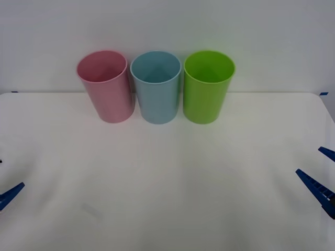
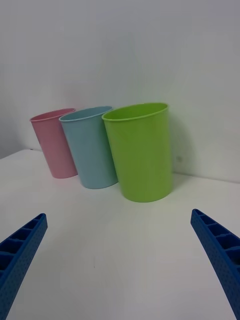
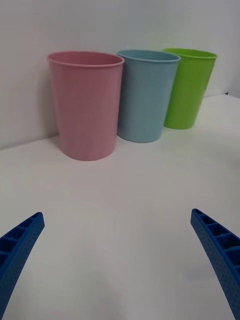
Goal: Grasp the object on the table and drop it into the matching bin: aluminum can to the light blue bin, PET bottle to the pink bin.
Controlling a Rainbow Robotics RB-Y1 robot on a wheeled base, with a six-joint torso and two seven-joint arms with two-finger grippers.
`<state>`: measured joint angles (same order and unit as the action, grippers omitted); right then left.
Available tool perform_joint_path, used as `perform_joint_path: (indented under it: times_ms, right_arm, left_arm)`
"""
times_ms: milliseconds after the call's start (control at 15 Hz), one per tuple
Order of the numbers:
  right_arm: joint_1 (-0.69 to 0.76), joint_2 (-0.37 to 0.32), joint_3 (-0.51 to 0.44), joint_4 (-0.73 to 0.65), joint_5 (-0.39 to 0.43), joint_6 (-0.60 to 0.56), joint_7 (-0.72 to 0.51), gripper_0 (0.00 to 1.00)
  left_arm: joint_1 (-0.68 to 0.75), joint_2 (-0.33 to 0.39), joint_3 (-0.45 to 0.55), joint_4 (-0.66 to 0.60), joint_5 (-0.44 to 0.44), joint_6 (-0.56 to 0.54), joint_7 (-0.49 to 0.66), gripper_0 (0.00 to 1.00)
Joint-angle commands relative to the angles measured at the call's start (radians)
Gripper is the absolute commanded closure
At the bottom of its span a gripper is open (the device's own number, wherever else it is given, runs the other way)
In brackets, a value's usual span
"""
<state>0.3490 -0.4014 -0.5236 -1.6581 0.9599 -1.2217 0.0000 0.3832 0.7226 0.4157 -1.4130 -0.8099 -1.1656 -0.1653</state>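
Three upright bins, pink bin leftmost, light blue bin beside it, both grippers' fingers spread.

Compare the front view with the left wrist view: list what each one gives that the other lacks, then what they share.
The front view looks down into the open mouths of the pink bin, the light blue bin and the green bin, and takes in the right gripper, open at the table's right edge.

The left wrist view sees the bins' walls from low on the side, pink nearest, with the left gripper open in the foreground.

Both show the three bins upright in a row on the white table.
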Motion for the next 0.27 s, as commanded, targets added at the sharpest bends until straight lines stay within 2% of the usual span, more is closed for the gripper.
perform_joint_path:
  times_ms: [67,267]
  right_arm:
    - [0.000,0.000,0.000,0.000,0.000,0.000,0.000,0.00]
    - [0.000,0.000,0.000,0.000,0.000,0.000,0.000,0.00]
  left_arm:
    - [-0.003,0.000,-0.012,0.000,-0.008,0.006,0.006,0.00]
    - [-0.003,0.000,-0.012,0.000,-0.008,0.006,0.006,0.00]
